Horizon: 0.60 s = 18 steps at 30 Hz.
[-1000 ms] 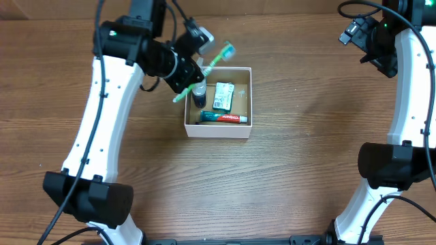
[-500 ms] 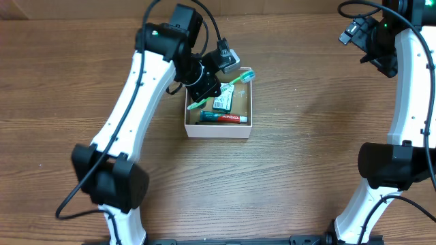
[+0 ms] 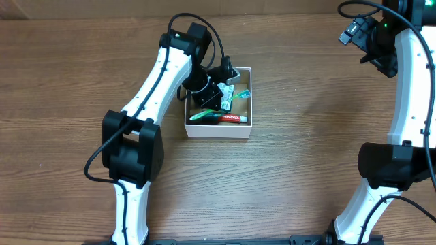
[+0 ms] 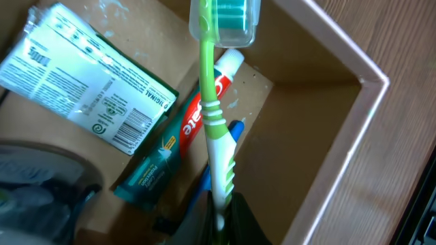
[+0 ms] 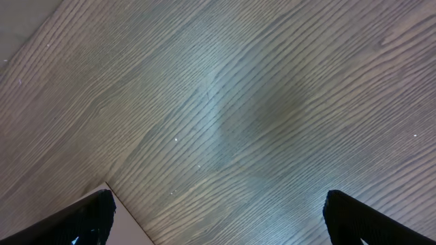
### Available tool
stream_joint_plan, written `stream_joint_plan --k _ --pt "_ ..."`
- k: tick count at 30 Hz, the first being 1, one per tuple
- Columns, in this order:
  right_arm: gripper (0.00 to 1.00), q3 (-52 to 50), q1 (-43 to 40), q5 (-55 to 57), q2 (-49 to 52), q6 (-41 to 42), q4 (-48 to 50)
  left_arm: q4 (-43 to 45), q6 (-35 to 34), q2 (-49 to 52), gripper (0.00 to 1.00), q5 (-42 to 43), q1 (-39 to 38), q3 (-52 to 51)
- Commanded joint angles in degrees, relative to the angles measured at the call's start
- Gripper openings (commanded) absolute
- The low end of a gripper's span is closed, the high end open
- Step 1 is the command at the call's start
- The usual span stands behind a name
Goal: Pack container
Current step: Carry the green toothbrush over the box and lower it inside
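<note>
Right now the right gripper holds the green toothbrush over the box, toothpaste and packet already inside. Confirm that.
Not quite: it is the left gripper that holds the green toothbrush over the container, as the left wrist view shows. The toothpaste and packet are already inside.

Green toothbrush (image 4: 216,139) in the jaws, over toothpaste tube (image 4: 189,124) and packet (image 4: 83,75) inside the container (image 4: 313,129)
</note>
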Motion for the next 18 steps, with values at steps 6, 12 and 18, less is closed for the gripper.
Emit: stream_joint_plan --k 6,12,18 --pt "1.00 0.4 -0.2 0.0 -0.5 0.0 0.3 -0.4 3.2 1.4 0.08 3.5 0.0 -0.2" --pt "1.00 0.4 -0.2 0.0 -0.5 0.0 0.3 -0.5 3.1 1.4 0.41 3.4 0.0 -0.2" --pt "1.00 0.4 -0.2 0.0 -0.5 0.0 0.3 -0.6 3.1 1.4 0.44 3.4 0.0 -0.2"
